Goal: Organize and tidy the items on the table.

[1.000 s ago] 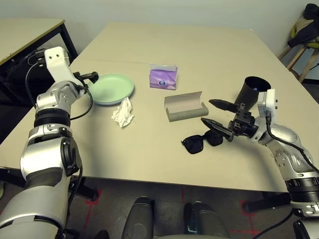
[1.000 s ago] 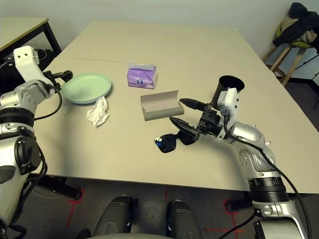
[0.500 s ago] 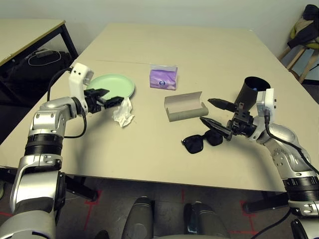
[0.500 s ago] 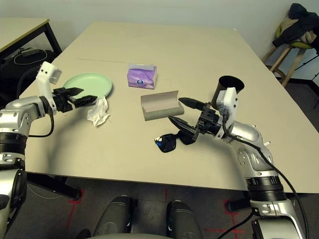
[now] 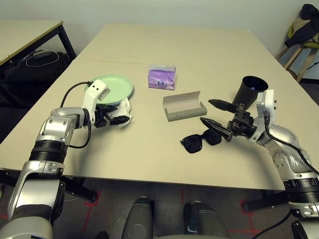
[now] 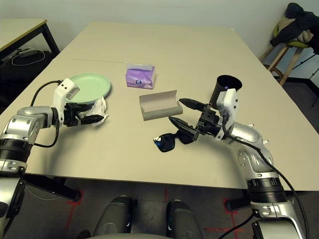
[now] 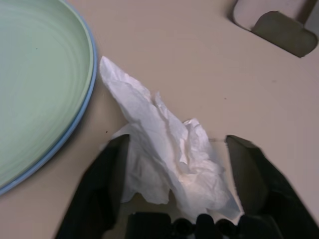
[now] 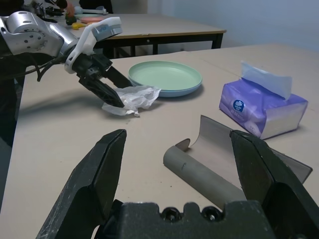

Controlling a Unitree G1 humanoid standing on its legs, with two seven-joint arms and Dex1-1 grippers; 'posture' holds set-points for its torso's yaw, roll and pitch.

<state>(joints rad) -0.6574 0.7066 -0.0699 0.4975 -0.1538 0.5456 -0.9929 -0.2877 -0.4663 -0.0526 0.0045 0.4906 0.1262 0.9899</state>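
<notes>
Left gripper down at the table, fingers spread to either side of the crumpled tissue but not yet clamped, probably lined up for a pinch to clear it away. Stacked plates just beside the tissue, light-blue rim peeking under the green in the wrist view. Right gripper open and empty, poised between glasses case and sunglasses, likely waiting its turn.
</notes>
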